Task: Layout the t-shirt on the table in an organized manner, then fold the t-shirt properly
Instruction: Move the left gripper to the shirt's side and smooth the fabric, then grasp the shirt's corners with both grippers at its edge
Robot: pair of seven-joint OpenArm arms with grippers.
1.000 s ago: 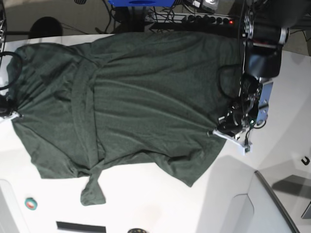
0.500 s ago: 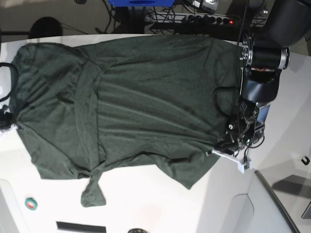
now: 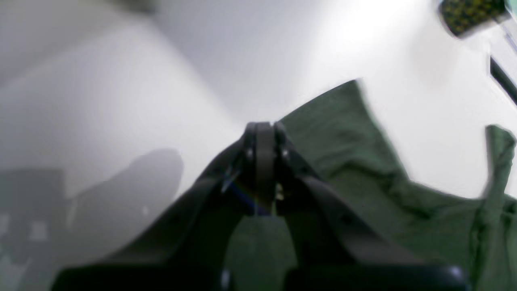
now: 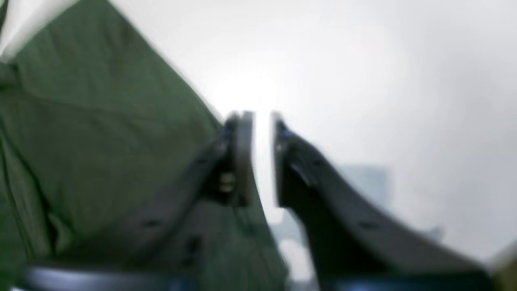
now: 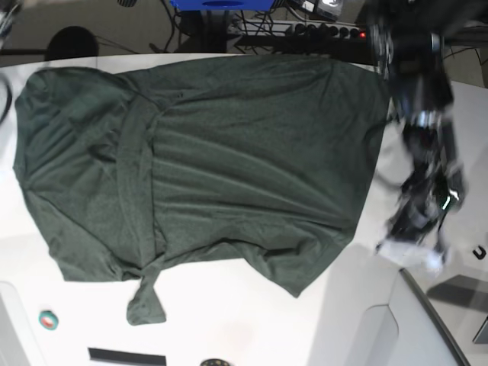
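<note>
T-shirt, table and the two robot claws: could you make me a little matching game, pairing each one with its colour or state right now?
Things:
1. t-shirt
2. left gripper
3. right gripper
4. table

Colours or states:
A. jaws a little apart, nothing between them
B. white
C. dark green, spread out with wrinkles
D. jaws shut

Pairs: 1-C, 2-D, 3-A, 4-B

left arm: in the base view it is a smeared blur, so the left gripper (image 5: 412, 248) cannot be made out there.
right arm: only a blurred bit of it shows in the base view, at the upper left edge.
right wrist view: all fuzzy; the t-shirt (image 4: 93, 141) runs off the left edge and the bottom edge.
left wrist view: soft and blurry; the black arms of the gripper hide part of the green cloth.
table (image 5: 252, 320): small things by its bottom edge are too tiny to tell.
</note>
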